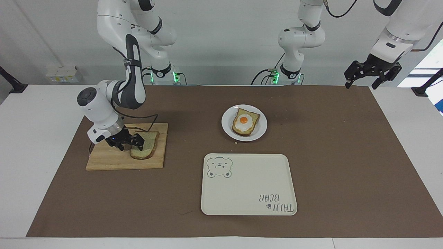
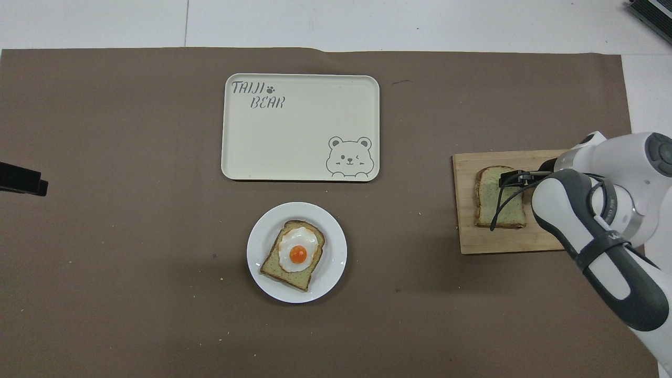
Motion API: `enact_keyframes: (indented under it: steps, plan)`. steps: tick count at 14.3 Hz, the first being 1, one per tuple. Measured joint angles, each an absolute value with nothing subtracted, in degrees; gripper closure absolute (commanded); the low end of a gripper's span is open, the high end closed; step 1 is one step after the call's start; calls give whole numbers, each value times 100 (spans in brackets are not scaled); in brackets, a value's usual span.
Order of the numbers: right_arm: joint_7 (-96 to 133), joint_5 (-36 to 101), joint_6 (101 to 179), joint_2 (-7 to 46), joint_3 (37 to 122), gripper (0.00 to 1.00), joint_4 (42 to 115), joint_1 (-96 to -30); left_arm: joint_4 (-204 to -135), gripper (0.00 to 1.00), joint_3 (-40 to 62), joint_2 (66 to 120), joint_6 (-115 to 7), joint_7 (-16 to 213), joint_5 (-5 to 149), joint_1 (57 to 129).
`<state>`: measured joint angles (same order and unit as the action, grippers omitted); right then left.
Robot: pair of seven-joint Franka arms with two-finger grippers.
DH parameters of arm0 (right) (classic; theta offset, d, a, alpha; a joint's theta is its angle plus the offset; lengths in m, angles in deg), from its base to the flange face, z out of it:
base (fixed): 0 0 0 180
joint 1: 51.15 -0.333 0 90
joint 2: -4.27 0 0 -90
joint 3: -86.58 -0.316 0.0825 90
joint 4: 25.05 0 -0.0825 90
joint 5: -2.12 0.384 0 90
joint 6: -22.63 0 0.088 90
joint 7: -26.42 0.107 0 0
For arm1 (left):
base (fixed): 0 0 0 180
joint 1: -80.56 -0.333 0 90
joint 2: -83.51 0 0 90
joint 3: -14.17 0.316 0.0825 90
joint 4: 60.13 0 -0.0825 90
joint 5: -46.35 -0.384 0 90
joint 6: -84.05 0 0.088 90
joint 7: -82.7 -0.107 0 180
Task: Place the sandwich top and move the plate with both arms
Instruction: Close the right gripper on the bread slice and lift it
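Sandwich top (image 1: 147, 145): plain slice of pale, speckled bread with a darker brown crust and a rounded top, lying flat on a rectangular wooden cutting board (image 1: 110, 160) with visible grain, toward the right arm's end of the surface. Not yet on the egg slice.

Right gripper (image 1: 128, 142) low at the edge of the slice nearest that end of the surface, black fingers apart, one over the bread and the other over the bare board beside it. Not clear whether either finger touches the crust.

Plate (image 1: 261, 126): small, round, white and glossy, near the middle of the surface and well apart from the board. Carrying a second bread slice (image 1: 254, 117) topped with a fried egg (image 1: 244, 121), white around an orange yolk.

Cream rectangular tray (image 1: 247, 186) with rounded corners, farther from the robots than the plate and just beside it. Printed with a winking bear face in one corner and "TAIJI BEAR" with a paw mark in the corner diagonally across.

Matte brown mat (image 1: 346, 155) under everything, on the white surface.

Left gripper (image 1: 371, 76) waiting high over the corner of the mat at its own end, fingers spread apart, holding nothing.
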<state>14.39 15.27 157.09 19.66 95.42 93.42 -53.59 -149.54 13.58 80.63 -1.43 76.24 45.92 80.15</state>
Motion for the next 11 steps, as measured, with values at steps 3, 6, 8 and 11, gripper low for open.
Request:
enact_keyframes:
  steps: [3, 6, 8, 11]
  plan:
    - [1436, 1600, 15709, 1955, 9512, 100, 9340, -5382, -14954, 0, 1358, 8063, -143, 7624, 4592, 8015]
    - [1436, 1650, 15707, 1928, 9499, 100, 9342, -5383, -14954, 0, 1358, 8063, -143, 7624, 4592, 8015]
    - [1437, 1652, 15707, 1928, 9500, 100, 9342, -5383, -14954, 0, 1358, 8063, -143, 7624, 4592, 8015]
    - [1437, 1652, 15707, 1928, 9501, 100, 9342, -5383, -14954, 0, 1358, 8063, -143, 7624, 4592, 8015]
